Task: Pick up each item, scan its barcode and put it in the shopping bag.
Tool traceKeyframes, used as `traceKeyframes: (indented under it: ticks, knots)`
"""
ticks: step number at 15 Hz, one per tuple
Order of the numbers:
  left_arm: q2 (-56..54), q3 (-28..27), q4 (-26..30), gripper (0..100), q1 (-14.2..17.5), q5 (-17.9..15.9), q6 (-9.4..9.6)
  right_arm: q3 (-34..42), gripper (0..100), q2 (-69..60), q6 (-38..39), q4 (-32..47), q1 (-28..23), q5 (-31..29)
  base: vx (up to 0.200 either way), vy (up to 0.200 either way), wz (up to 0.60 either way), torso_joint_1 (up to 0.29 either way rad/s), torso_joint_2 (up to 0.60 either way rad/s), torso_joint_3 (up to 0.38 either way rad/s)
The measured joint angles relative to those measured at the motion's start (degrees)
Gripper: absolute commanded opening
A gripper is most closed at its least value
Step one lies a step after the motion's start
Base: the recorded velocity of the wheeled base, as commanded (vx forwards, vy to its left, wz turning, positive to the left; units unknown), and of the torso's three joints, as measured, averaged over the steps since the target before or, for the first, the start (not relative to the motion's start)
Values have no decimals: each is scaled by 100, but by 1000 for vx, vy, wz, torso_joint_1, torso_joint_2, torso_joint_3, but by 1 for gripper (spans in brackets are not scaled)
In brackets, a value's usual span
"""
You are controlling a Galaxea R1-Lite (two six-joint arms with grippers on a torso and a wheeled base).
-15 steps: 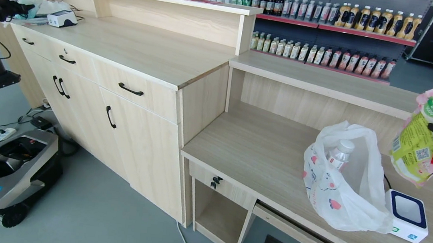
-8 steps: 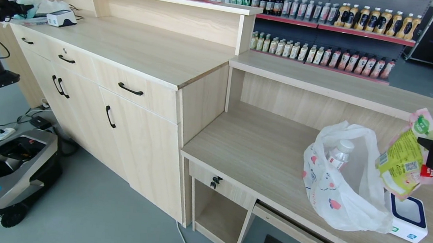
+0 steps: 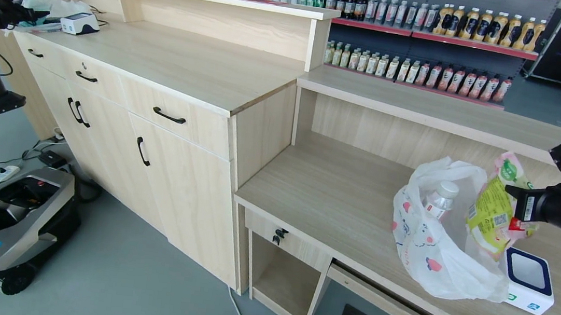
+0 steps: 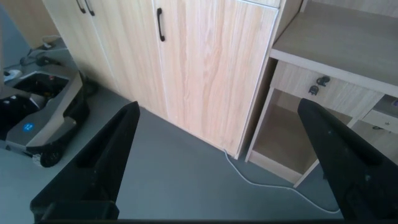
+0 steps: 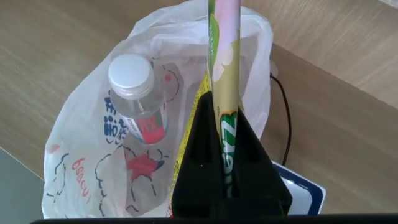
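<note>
**Operator:** What state do we record for the right hand [image 3: 516, 209]?

**Technician:** Clenched. We see it grasping a pouch [image 3: 494, 211] by one side edge. In the right wrist view the black jaws press flat on both faces of the pouch, which shows edge-on between them.

**Operator:** Where do we place the pouch?

**Technician:** It hangs upright, off the tabletop [image 3: 349, 196], at the open mouth of the bag [image 3: 436, 262], on the side nearest the scanner [image 3: 528, 280]. Its top stands above the bag's rim. We cannot tell whether its lower edge is already inside the bag or just behind the rim.

**Operator:** What do we note about the bag?

**Technician:** It is thin white plastic with a printed pattern. It stands on the tabletop with its mouth open upward. A bottle [image 3: 438, 197] with a white cap stands inside it, leaning a little, on the side away from the pouch.

**Operator:** And the scanner?

**Technician:** It is a white block with a dark square window facing up. It sits on the tabletop, touching the bag's base. A black cable [image 5: 283, 118] runs away from it across the tabletop.

**Operator:** What do we enter for the left hand [image 4: 217, 109]?

**Technician:** Released. Its jaws stand wide apart with nothing between them. It hangs above the grey floor [image 4: 168, 174], in front of the cabinet [image 4: 205, 62], well apart from the bag.
</note>
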Motion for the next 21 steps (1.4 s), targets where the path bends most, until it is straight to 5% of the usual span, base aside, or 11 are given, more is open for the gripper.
traceKeyframes:
  ticks: [21]
  knots:
    - [0,0,0,100,-5,0,0,-797,0,2193,379,-1754,586,2,0,0,0,0,0,0]
